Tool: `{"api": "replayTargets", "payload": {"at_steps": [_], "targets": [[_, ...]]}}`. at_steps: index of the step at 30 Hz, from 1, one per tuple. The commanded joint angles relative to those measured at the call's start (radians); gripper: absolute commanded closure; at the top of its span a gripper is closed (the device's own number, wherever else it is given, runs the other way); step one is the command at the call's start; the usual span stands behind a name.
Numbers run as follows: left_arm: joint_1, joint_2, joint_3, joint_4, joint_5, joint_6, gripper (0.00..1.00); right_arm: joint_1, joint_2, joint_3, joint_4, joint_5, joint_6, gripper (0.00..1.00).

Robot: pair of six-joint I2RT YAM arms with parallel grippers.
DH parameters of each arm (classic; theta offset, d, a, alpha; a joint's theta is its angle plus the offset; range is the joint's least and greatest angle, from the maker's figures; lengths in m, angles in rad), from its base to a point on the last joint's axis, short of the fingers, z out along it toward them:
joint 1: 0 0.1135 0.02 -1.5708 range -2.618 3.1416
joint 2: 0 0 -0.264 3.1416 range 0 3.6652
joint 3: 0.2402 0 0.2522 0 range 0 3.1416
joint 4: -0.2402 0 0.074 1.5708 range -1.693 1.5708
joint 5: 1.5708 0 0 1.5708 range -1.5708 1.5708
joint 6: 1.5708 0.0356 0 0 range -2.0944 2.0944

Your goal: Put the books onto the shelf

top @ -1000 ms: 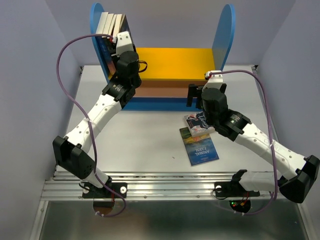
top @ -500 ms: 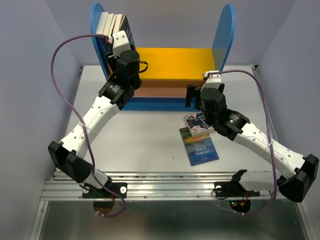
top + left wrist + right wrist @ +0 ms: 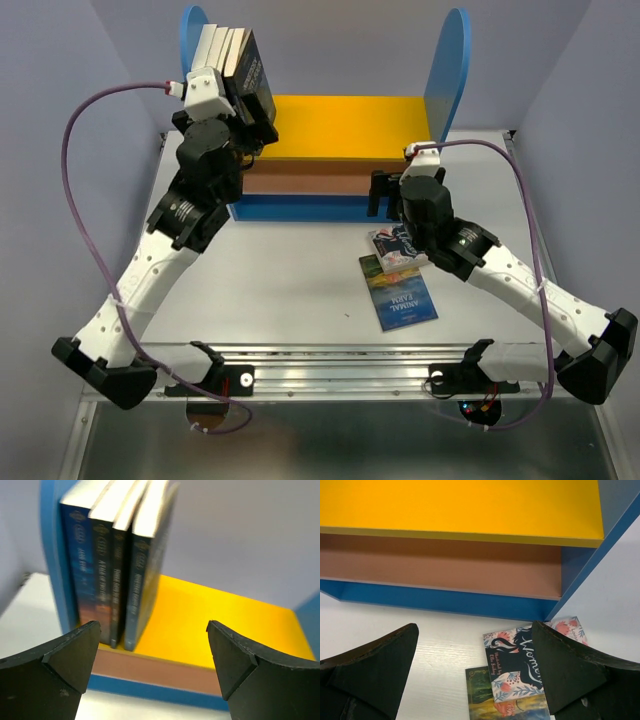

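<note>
The left end effector [image 3: 152, 627] gapes wide and grips nothing, just in front of four books [image 3: 112, 555] standing upright on the yellow board of the shelf [image 3: 220, 620], against its left panel. The right end effector [image 3: 474, 627], equally wide and empty, hovers over two books [image 3: 520, 667] lying on the counter [image 3: 435, 640].

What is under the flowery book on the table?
A teal book lies under the flowery book; its top edge is covered, and anything else beneath cannot be seen.
</note>
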Motion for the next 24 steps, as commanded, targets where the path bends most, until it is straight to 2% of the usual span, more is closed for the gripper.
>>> {"api": "replayTargets", "payload": {"at_steps": [1, 2, 4, 6, 7, 8, 9, 11, 13, 15, 18, 22, 24], "targets": [[-0.006, -0.140, -0.114, 0.125, 0.318, 0.007, 0.01, -0.014, -0.016, -0.015, -0.018, -0.066, 0.085, 0.00], [-0.004, -0.163, -0.181, 0.138, 0.440, 0.005, 0.01, -0.014, -0.022, -0.023, -0.054, -0.095, 0.106, 0.00], [-0.006, -0.221, -0.257, 0.167, 0.570, 0.007, 0.01, -0.023, -0.036, -0.073, -0.077, -0.187, 0.181, 0.00], [-0.008, -0.267, -0.419, 0.237, 0.771, -0.034, 0.01, -0.055, -0.065, -0.145, -0.116, -0.273, 0.269, 0.00], [-0.008, -0.276, -0.420, 0.260, 0.771, -0.035, 0.01, -0.076, -0.065, -0.173, -0.116, -0.301, 0.303, 0.00], [-0.008, -0.281, -0.491, 0.282, 0.849, -0.064, 0.01, -0.104, -0.079, -0.204, -0.128, -0.330, 0.338, 0.00], [-0.009, -0.274, -0.524, 0.324, 0.892, -0.067, 0.01, -0.185, -0.088, -0.237, -0.128, -0.368, 0.404, 0.00], [-0.009, -0.249, -0.591, 0.343, 0.993, -0.071, 0.01, -0.265, -0.105, -0.334, -0.122, -0.490, 0.435, 0.00], [-0.015, -0.192, -0.645, 0.369, 1.072, -0.065, 0.01, -0.317, -0.131, -0.403, -0.117, -0.478, 0.461, 0.00], [-0.024, -0.128, -0.690, 0.441, 1.083, -0.085, 0.01, -0.348, -0.171, -0.443, -0.099, -0.462, 0.493, 0.00], [-0.026, -0.022, -0.753, 0.530, 1.088, -0.120, 0.01, -0.440, -0.224, -0.530, -0.003, -0.571, 0.553, 0.00], [-0.064, 0.122, -0.745, 0.595, 1.029, -0.177, 0.01, -0.555, -0.229, -0.633, 0.146, -0.700, 0.639, 0.00], [-0.086, 0.185, -0.742, 0.615, 0.956, -0.209, 0.01, -0.598, -0.225, -0.684, 0.185, -0.731, 0.691, 0.00]]}}
